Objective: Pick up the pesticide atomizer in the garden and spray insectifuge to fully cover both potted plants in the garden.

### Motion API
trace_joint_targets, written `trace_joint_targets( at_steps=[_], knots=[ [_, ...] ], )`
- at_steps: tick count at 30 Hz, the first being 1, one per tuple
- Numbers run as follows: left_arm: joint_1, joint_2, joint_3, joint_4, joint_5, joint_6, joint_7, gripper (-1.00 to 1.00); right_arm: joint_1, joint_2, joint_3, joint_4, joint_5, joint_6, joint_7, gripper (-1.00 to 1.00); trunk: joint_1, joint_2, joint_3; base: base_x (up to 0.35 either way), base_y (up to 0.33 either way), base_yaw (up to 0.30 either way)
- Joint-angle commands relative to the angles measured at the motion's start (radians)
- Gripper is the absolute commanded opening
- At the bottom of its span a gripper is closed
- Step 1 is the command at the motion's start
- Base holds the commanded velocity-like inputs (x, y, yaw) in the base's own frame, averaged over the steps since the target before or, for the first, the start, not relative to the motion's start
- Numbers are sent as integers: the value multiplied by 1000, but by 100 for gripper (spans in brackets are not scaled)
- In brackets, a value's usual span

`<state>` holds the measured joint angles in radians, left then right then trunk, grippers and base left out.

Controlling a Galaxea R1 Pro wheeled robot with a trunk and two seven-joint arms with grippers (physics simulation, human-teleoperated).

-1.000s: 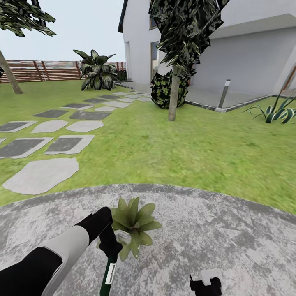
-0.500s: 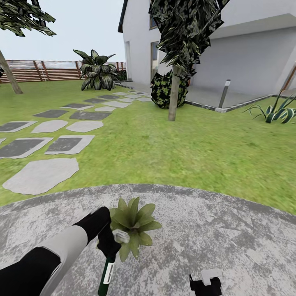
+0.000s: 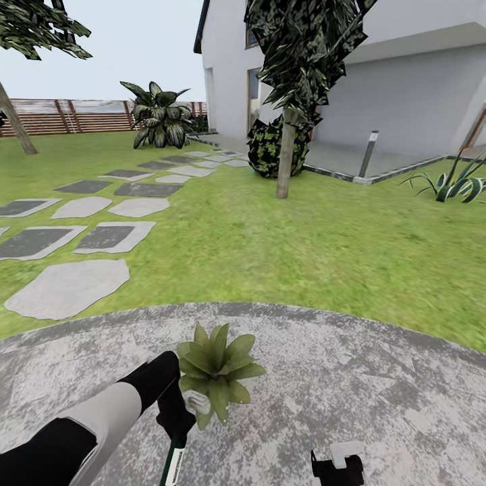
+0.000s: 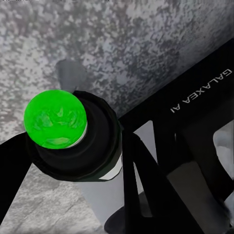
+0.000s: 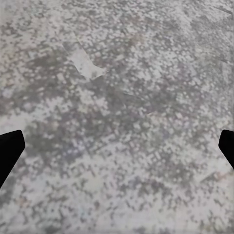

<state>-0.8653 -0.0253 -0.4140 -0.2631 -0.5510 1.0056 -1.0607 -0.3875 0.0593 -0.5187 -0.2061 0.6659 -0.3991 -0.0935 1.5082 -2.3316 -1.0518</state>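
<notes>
The pesticide atomizer (image 3: 177,453) is a slim dark green bottle with a white label band along its side and a bright green round cap at its upper end. In the head view it stands nearly upright, leaning a little, with its lower part running off the bottom edge of the picture. The left gripper (image 3: 177,420) has its black jaws clenched around the bottle's neck, just under the cap, so the cap sticks out above the jaws and the labelled body hangs below them. In the left wrist view the bottle (image 4: 73,136) shows end-on, a bright green round top ringed by the dark body, held against the black frame of the gripper. A pale part of the left gripper overlaps the near leaves of a potted plant (image 3: 216,371), a small rosette of narrow olive-green leaves standing on the mottled grey patio (image 3: 351,378); its pot is hidden by the leaves. The right gripper (image 5: 117,146) hangs over bare paving with its jaws released, the two dark fingertips (image 5: 9,151) far apart at the edges of the right wrist view. Beyond the patio lie the lawn (image 3: 270,250), a run of stepping stones (image 3: 67,287) and a brown slat fence (image 3: 74,116).
</notes>
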Motion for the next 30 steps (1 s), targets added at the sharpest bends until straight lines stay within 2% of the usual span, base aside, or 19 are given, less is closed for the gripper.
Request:
trace_joint_targets(
  at_steps=[1, 4, 10, 15, 24, 30],
  knots=[
    [0, 0, 0, -1, -11, 5, -9, -100, -1, 1, -6, 1, 11, -3, -5, 100, 0, 0, -1, 0, 0, 0],
    [1, 7, -1, 5, -10, 5, -8, -100, -1, 1, -6, 1, 11, -3, -5, 100, 0, 0, -1, 0, 0, 0],
    [2, 65, 3, -3, -9, 4, -7, -100, -1, 1, -6, 1, 11, -3, -5, 100, 0, 0, -1, 0, 0, 0],
    [2, 59, 5, -6, -9, 4, -8, -100, -1, 1, -6, 1, 11, -3, -5, 100, 0, 0, -1, 7, 0, 0],
    [2, 51, 5, -8, -10, 5, -12, -100, -1, 2, -7, 1, 9, -4, -5, 100, 0, 0, -1, 164, 0, 0],
    [-1, 51, 3, -9, -10, 5, -12, -100, -1, 2, -7, -1, 8, -4, -6, 100, 0, 0, -9, 4, 0, 0]
  ],
)
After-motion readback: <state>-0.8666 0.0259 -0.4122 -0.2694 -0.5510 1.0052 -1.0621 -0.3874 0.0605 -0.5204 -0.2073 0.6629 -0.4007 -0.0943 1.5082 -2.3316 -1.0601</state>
